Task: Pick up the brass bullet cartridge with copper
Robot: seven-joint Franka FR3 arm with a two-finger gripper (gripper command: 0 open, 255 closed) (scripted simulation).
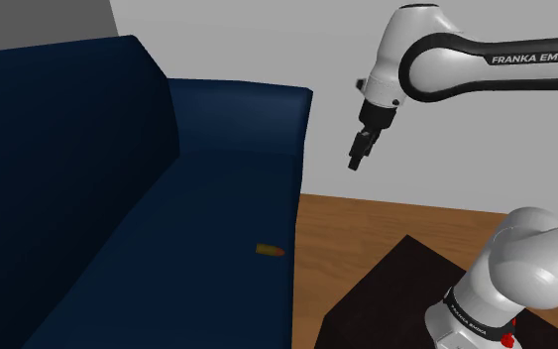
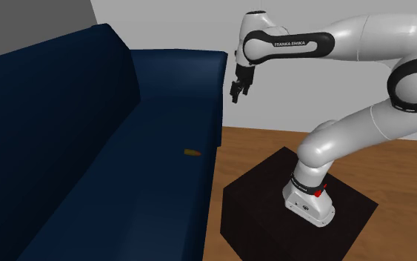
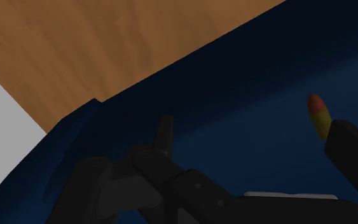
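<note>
The cartridge [image 1: 270, 250] lies on its side on the sofa [image 1: 167, 268] seat, close to the seat's edge, with its reddish tip toward the floor [image 1: 366, 233]. In the shoulder view the hand [image 1: 355, 165] hangs well above it, between one and two o'clock, with its fingers spread and nothing in them. To grasp well, I judge it should come down straight over the cartridge, turn so the fingers straddle its width, and close low. A nudge could roll it off the edge.
</note>
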